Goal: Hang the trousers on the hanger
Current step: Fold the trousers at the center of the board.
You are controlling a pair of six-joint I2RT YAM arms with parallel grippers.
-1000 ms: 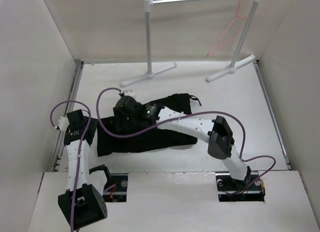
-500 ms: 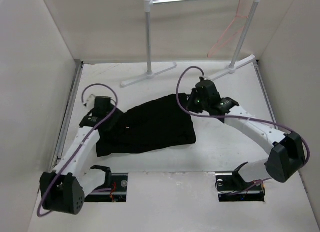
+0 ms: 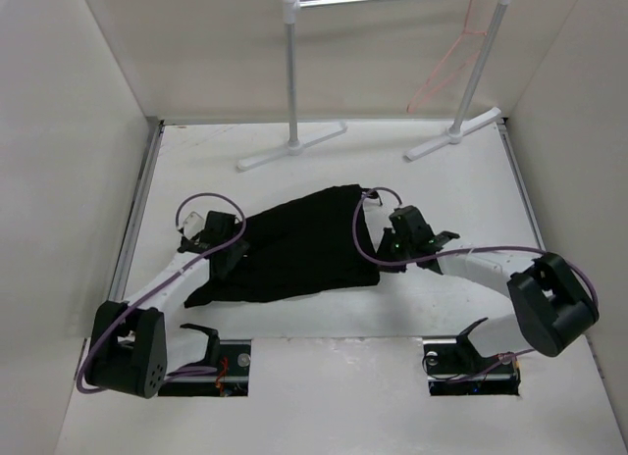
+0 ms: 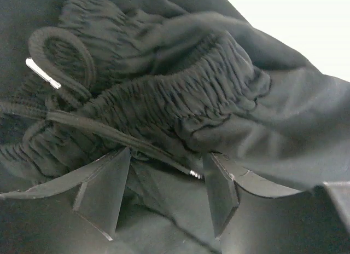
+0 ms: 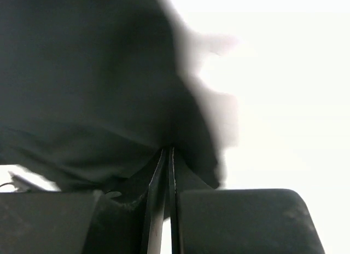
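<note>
Top external: the trousers (image 3: pixel 294 244) lie in one rumpled black heap mid-table. They're well apart from the hanger (image 3: pixel 446 68), which hangs at the right end of the rack rail at the far side.
Progress: nothing is on the hanger yet, so you're at the pick-up stage. My read of what's left: lift the garment, carry it across, then drape or thread it over the hanger's bottom wire.
Left gripper (image 3: pixel 226 256): it sits at the heap's left end. In the left wrist view the jaws are spread and straddle the bunched waistband (image 4: pixel 180 95), not clamped on it.
Right gripper (image 3: pixel 383 245): it sits at the heap's right edge. In the right wrist view the jaws are pressed together at the edge of the trousers. That frame is blurred, so you can't tell whether there's any cloth between them, or how deep a bite would go.
Fabric: plain matte black, soft and limp, folding over itself. Expect it to sag and trail once lifted.
Waist detail: the elastic is gathered into tight ribs. The drawstring (image 4: pixel 60 87) is a round cord with shiny tips, looped loose across the left jaws. Watch that it doesn't snag.
Hanger build: thin pink-red wire in a triangle with a small hook. It's likely light and free to swing when touched.
Rack (image 3: pixel 291 82): white posts and a silver rail, with its feet on the white table (image 3: pixel 442 200).
</note>
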